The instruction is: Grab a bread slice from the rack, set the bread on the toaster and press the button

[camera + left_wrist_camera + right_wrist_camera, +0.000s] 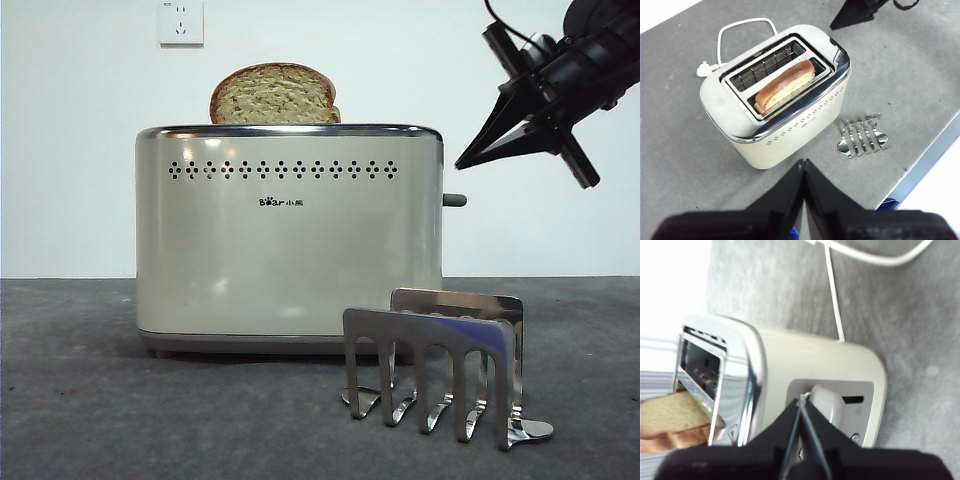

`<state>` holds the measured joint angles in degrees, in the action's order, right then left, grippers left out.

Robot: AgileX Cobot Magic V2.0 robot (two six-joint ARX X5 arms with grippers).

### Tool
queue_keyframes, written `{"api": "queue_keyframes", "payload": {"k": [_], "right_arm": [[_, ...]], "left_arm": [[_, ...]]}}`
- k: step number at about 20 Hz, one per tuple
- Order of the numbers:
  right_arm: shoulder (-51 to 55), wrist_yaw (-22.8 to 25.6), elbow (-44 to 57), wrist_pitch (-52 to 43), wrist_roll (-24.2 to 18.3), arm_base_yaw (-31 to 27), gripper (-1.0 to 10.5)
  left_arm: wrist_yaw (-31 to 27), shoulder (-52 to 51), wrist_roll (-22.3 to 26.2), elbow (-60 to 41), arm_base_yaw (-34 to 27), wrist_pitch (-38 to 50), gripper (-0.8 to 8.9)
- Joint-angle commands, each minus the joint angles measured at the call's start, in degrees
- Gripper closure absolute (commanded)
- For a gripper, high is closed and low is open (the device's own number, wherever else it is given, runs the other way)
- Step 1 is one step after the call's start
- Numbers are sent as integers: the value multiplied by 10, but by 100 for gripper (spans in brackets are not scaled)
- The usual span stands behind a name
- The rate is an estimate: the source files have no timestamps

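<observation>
Steel rack (440, 365), one toaster (289, 235), one slice of bread (274, 96), seemingly slotted.

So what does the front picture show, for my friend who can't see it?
A slice of bread pokes up from a big cream toaster on a grey table. A shiny empty rack stands in front, and the right gripper, shut, hangs above the toaster's small side button.
</observation>
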<state>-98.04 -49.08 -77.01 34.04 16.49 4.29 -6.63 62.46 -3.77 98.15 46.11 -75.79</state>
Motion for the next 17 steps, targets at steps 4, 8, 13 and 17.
{"api": "queue_keyframes", "payload": {"k": [4, 8, 13, 17], "right_arm": [[-19, 13, 7, -1, -17, 15, 948], [-38, 28, 8, 9, -17, 17, 949], [-59, 26, 8, 20, -23, 17, 949], [-60, 29, 8, 38, -38, 17, 950]], "left_arm": [[2, -1, -7, -3, -2, 2, 818], [2, 0, -7, -3, -2, 2, 818], [1, 0, -7, -3, -2, 2, 818], [-9, 4, -5, -3, -2, 2, 818]]}}
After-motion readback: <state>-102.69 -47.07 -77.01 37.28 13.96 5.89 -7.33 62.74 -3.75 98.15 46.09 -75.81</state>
